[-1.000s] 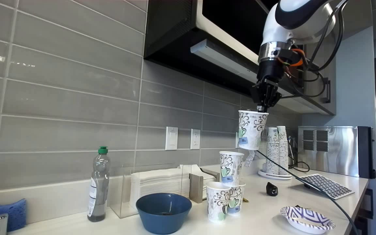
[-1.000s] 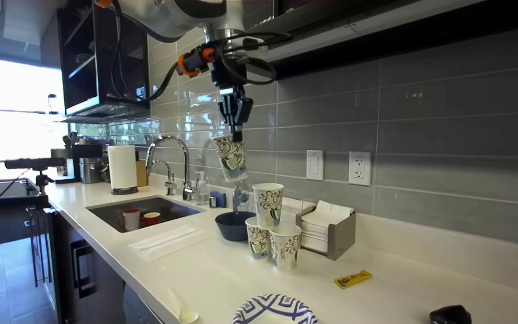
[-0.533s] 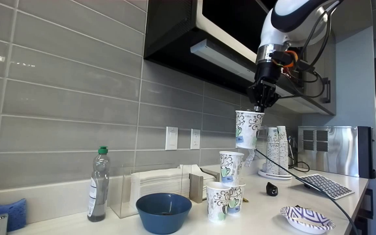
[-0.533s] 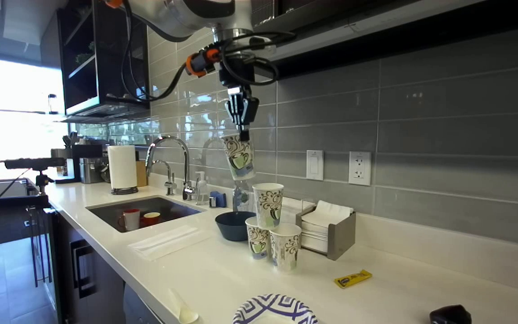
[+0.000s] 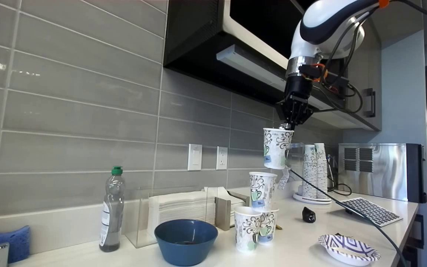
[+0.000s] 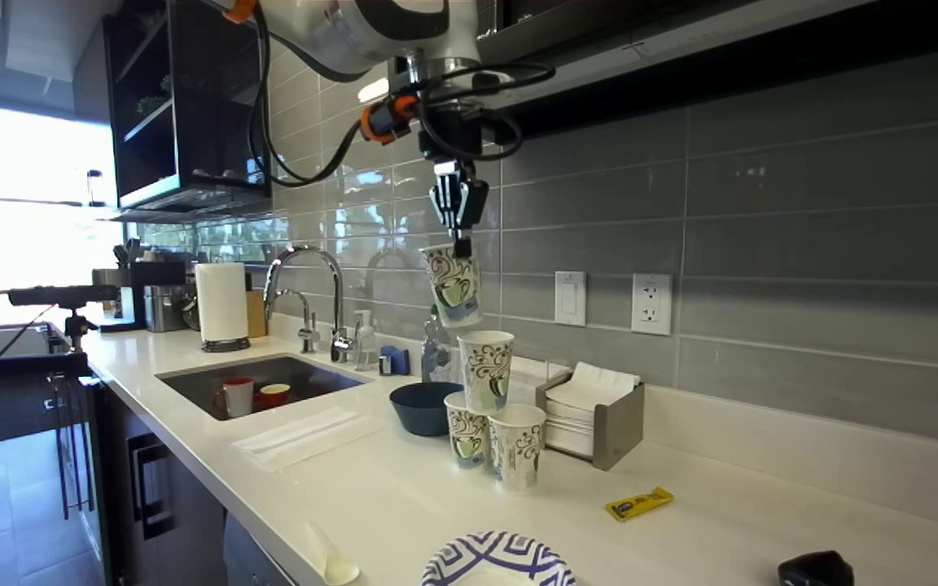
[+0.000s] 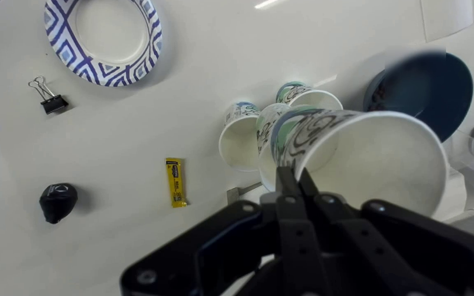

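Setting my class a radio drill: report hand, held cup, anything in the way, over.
Hand shut on held cup. Cup slightly tilted, mouth up. Possible obstacle: three-cup stack, close below.

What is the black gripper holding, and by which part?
A dark-swirled, white, tapered paper cup, pinched at one side of its rim by the gripper.

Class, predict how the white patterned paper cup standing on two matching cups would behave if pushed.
The white patterned paper cup would probably topple easily, perched on two matching cups. It looks thin-walled, so probably light and easily dented. Round and tapered, it may roll once tipped.
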